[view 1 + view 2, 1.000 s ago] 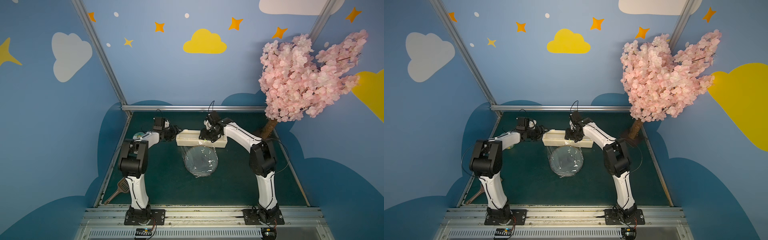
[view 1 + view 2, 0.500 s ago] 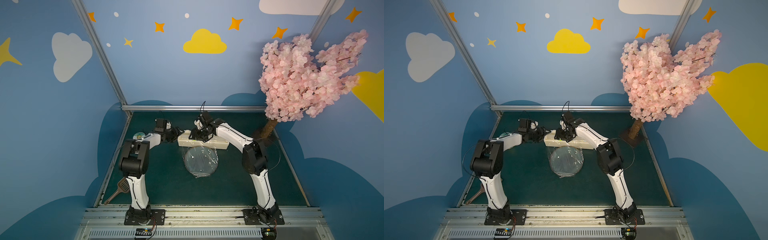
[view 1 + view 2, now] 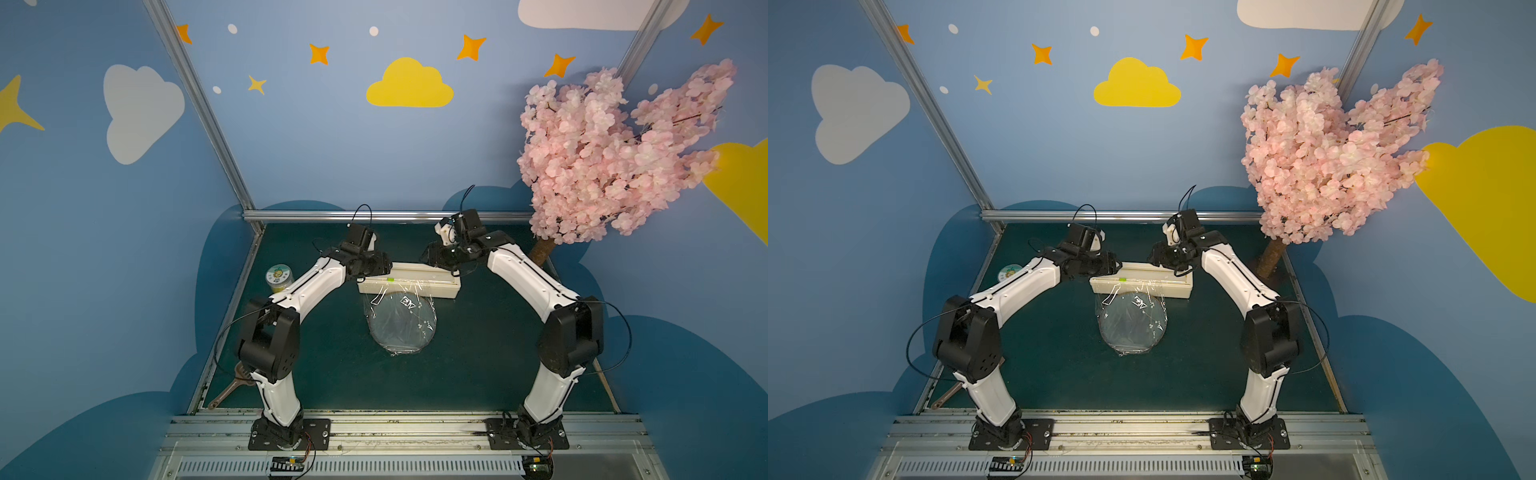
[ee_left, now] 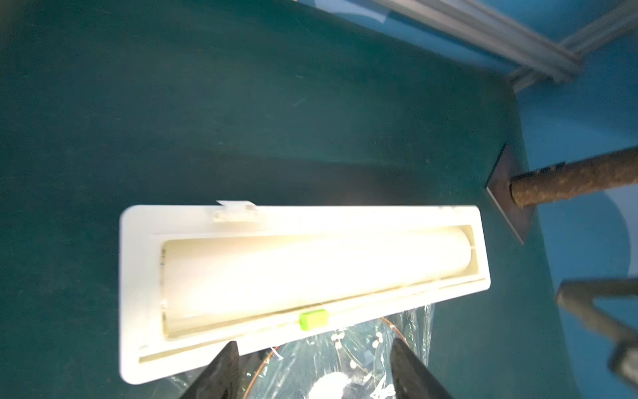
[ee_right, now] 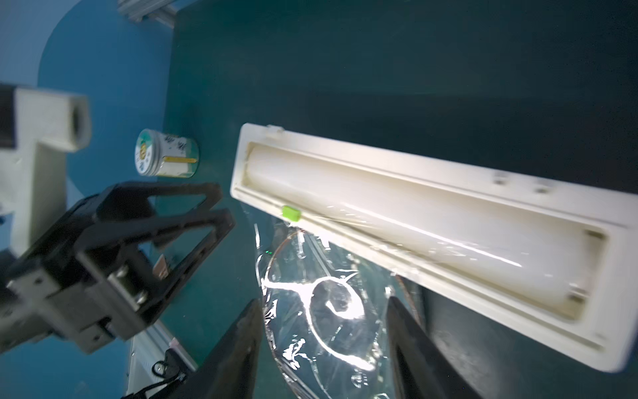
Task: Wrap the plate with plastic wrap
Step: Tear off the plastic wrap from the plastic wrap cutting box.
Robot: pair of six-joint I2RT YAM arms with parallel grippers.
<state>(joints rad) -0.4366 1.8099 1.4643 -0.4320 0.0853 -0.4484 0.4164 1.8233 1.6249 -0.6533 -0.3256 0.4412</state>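
The round grey-blue plate point(image 3: 402, 328) with a thin brownish rim lies flat on the dark green table point(image 3: 490, 357), mid-table, just in front of the long cream rectangular dispenser box point(image 3: 415, 283). The thin, transparent, glossy plastic wrap point(image 5: 310, 286) is spread over it, crinkled with white glare, and runs from the box's front edge to past the plate's near rim.

Both top views take in the whole covered plate. The wrist views show the white roll inside the box and the small green slider point(image 4: 313, 319) on its front rail. The right wrist view also catches the small white-lidded jar point(image 5: 165, 157).

The left gripper point(image 4: 314, 345) hangs over the box's left end and the right gripper point(image 5: 324, 302) over its right end. Both have their fingers spread apart, grasping and touching nothing.
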